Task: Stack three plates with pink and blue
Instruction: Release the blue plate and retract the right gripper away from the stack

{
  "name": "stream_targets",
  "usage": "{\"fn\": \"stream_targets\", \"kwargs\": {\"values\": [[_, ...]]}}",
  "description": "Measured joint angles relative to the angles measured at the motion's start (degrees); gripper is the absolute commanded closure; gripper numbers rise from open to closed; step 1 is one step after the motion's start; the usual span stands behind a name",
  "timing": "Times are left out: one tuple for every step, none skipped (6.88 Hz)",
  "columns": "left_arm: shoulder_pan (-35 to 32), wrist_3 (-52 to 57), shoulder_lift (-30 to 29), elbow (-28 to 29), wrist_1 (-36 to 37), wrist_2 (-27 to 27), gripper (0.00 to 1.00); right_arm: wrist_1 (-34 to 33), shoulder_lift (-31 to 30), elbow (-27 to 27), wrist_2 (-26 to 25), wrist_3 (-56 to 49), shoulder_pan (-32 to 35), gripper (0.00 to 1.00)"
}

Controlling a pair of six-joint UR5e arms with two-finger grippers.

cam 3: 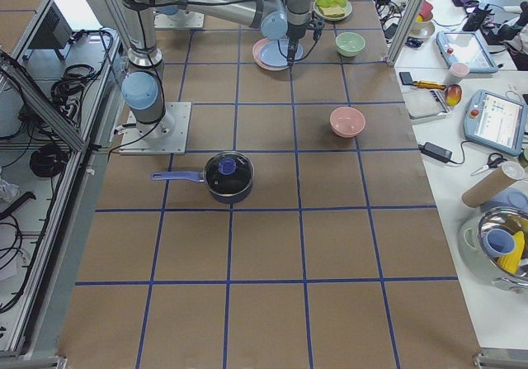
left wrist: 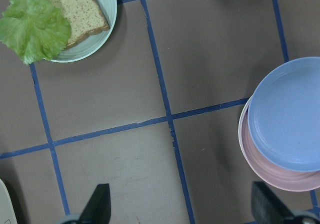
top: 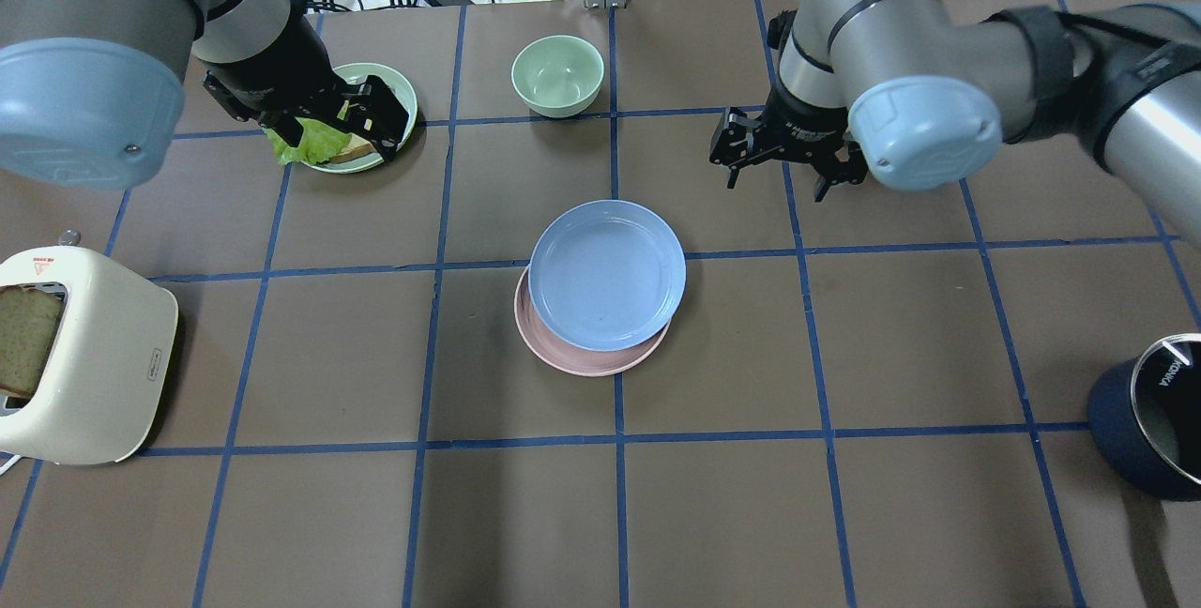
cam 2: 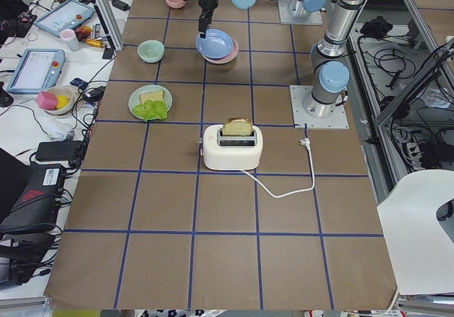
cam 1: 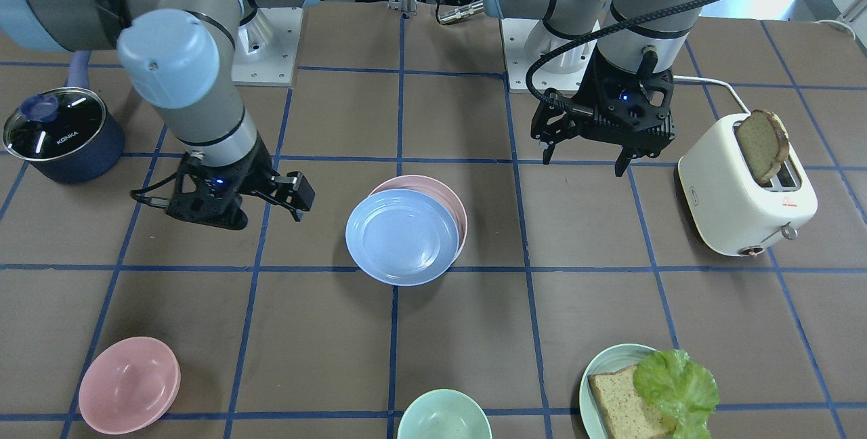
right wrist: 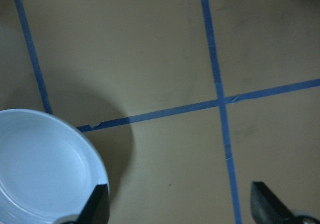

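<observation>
A light blue plate lies on a pale pink plate at the table's middle, shifted a little off centre. Both show in the overhead view, blue over pink. The cream-white plate does not show clearly. A thin pale edge lies under the pink plate; I cannot tell what it is. My left gripper is open and empty, high above the table between the stack and the toaster. My right gripper is open and empty, beside the stack. The blue plate's edge shows beside one of its fingertips.
A cream toaster holding a bread slice stands on the robot's left side. A mint plate with bread and lettuce, a mint bowl and a pink bowl lie along the operators' edge. A dark blue lidded pot is on the robot's right.
</observation>
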Motion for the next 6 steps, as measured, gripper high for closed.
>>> {"fn": "stream_targets", "kwargs": {"values": [[0.0,0.0,0.0,0.0,0.1,0.1,0.0,5.1,-3.2,-2.4,-1.8,-5.0,-2.6,0.0],[0.0,0.0,-0.1,0.0,0.1,0.1,0.0,8.8,-6.6,-3.5,-2.2,-7.9,-4.4,0.0],[0.0,0.0,-0.1,0.0,0.1,0.1,0.0,12.0,-9.4,-4.2,-2.1,-9.4,-5.1,0.0],[0.0,0.1,-0.1,0.0,0.2,0.1,0.0,13.4,-11.2,-4.5,-1.7,-10.4,-5.4,0.0],[0.1,0.1,-0.1,0.0,0.2,0.0,0.0,13.8,-12.2,-4.4,-1.5,-11.5,-5.5,0.0],[0.2,0.2,-0.1,-0.1,0.2,0.0,0.0,13.8,-12.7,-4.3,-1.2,-12.0,-5.5,0.0]]}}
